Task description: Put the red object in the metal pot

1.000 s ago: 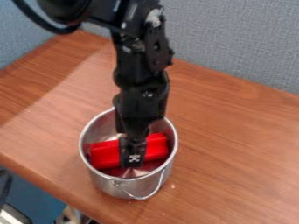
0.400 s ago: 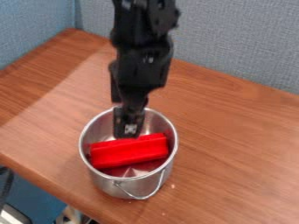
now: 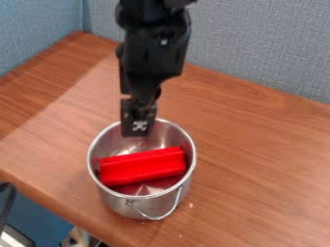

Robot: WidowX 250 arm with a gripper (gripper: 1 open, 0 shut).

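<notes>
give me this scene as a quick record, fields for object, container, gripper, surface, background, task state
object: red block, lying across the inside of the pot
container: round metal pot, upright, thin wire handle hanging at its side
gripper: black gripper, open, raised above the block, holding nothing
surface: wooden table
background: grey-blue textured panels
task state: block in the pot, as asked

Single view, from above at an angle, close in; faces down across the wooden table (image 3: 252,159) toward the grey wall (image 3: 264,43).
</notes>
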